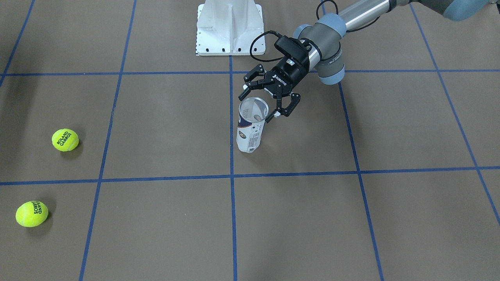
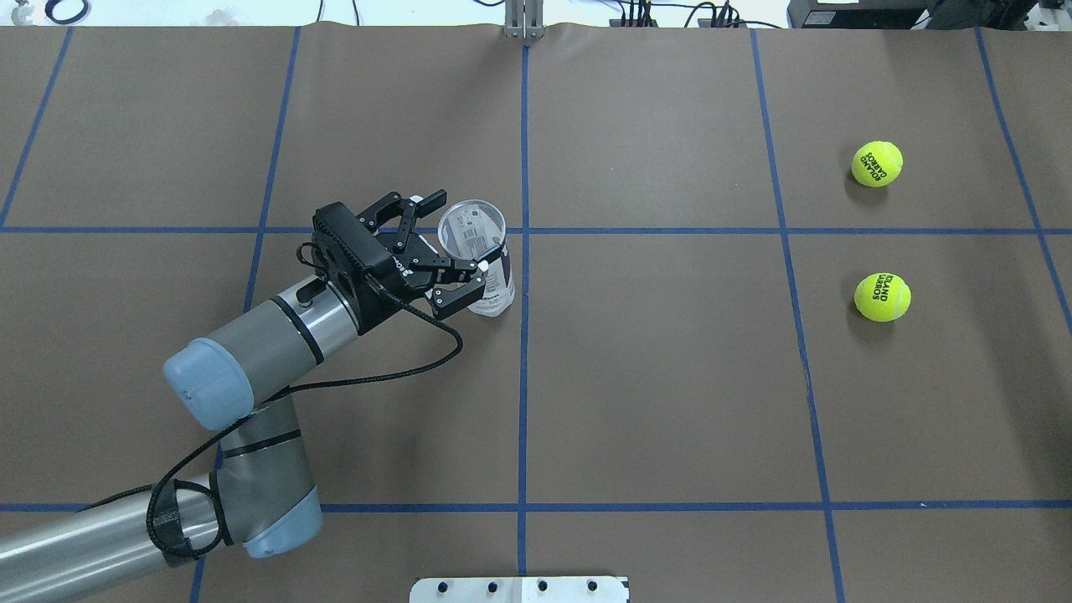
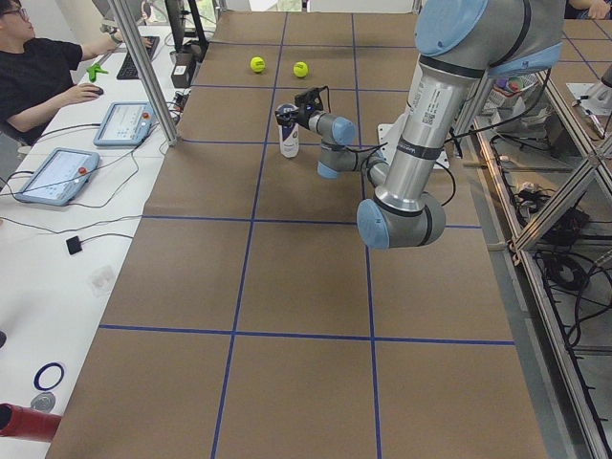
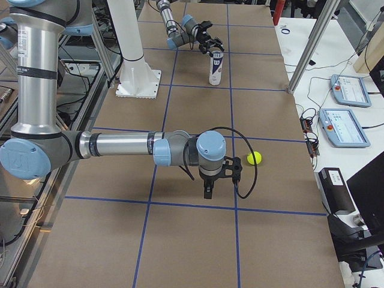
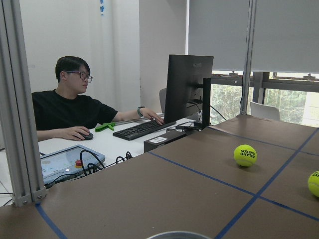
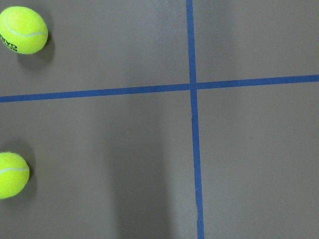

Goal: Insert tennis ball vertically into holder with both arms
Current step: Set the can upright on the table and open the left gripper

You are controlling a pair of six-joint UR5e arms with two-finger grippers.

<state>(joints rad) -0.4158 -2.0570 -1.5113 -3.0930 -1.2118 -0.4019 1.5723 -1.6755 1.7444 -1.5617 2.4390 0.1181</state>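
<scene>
The holder (image 1: 250,134) stands upright near the table's middle, its metal-rimmed mouth up and empty. It also shows in the overhead view (image 2: 496,289). My left gripper (image 1: 258,105) is open, with its fingers on either side of the tube's top (image 2: 459,239). Two yellow tennis balls (image 2: 877,163) (image 2: 882,296) lie far off on the robot's right side of the table. My right gripper (image 4: 219,180) shows only in the exterior right view, pointing down beside one ball (image 4: 255,158); it is open. The right wrist view shows both balls (image 6: 23,30) (image 6: 11,174).
The white metal base (image 1: 230,27) stands at the robot's edge of the table. Blue tape lines cross the brown table. An operator (image 5: 65,109) sits at a desk with a monitor and tablets beyond the table's far edge.
</scene>
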